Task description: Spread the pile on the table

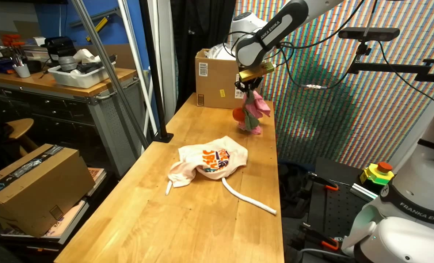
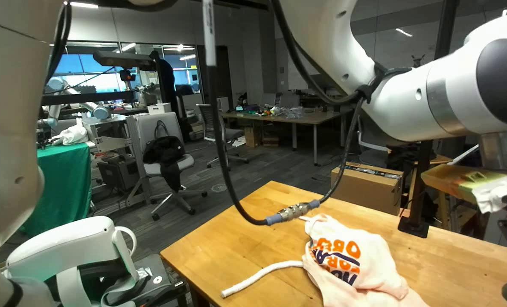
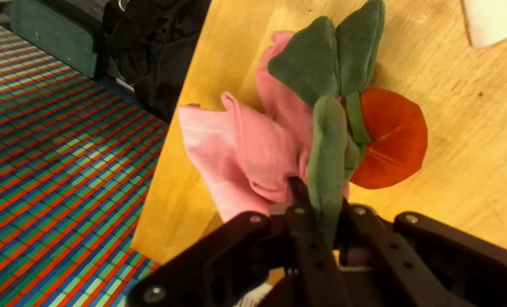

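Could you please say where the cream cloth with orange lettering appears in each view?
In an exterior view: the cream cloth, near the centre.
In an exterior view: the cream cloth, right of centre, cut by the bottom edge.
In the wrist view: probably the cream cloth, a pale corner at top right.
Landmark in all three: the pale-wood plank table.
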